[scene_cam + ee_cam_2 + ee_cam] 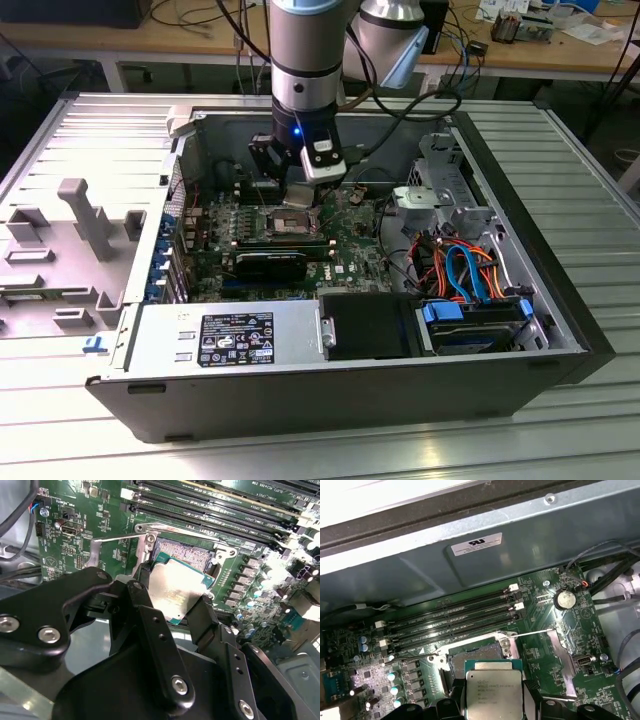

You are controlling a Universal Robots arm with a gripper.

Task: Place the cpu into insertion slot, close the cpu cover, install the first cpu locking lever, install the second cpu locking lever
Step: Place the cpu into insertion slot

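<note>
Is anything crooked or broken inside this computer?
The cpu, held in the gripper, hangs over the insertion slot and looks slightly tilted against it, not lying flat inside. Nothing looks broken or spilled.

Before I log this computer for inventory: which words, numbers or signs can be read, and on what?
White sticker on grey case wall: print too blurred to read.
Black label on silver power supply box: too small.
Flat silver-grey cpu: engraved lines, too small.
Green motherboard: white lettering, too small.
</note>
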